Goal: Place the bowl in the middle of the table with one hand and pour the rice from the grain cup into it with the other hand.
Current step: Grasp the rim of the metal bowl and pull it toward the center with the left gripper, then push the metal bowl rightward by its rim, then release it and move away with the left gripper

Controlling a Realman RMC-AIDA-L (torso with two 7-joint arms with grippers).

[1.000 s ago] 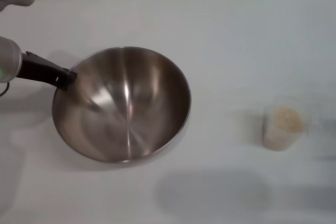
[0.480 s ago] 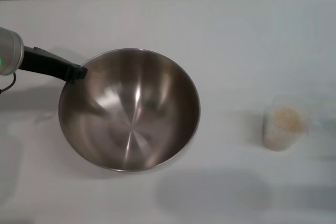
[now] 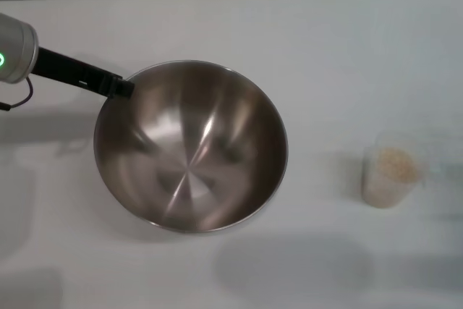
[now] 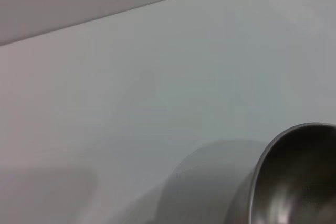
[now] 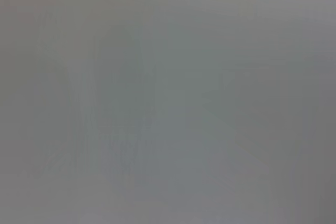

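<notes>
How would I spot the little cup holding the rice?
Start at the big steel bowl on the white table. Look to its right, well apart from it: the cup stands alone there. It is small, clear plastic, with pale rice inside.

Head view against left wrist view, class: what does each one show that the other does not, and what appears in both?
Only the head view shows the left claw at the rim of the large round stainless-steel bowl, the bowl's whole inside, and the small clear plastic grain cup holding pale beige rice, standing apart on the robot's right. Only the left wrist view shows the bowl's outer wall close up. Both share the plain white table and part of the bowl's rim.
</notes>
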